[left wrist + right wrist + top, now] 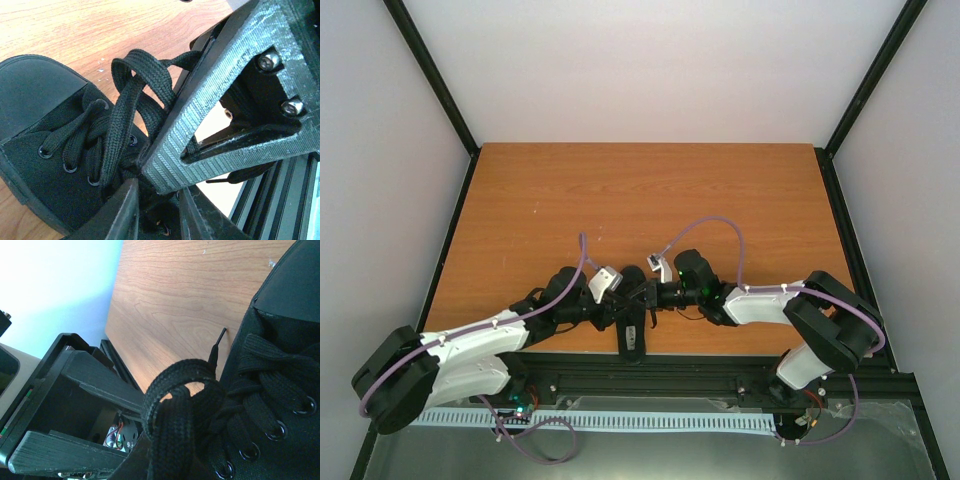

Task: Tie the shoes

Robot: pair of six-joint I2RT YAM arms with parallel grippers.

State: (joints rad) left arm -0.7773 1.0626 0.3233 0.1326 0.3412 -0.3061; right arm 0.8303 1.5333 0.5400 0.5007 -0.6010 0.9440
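Black sneaker [632, 328] sits at the table's [650, 190] near edge. Your right gripper [648, 296] is clamped on a lace loop [170, 390]. Whether your left gripper [157, 202] grips it is unclear.

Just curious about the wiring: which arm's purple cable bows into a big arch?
The right arm's cable: it loops up in a rounded arch, while the left arm's cable runs close along its arm.
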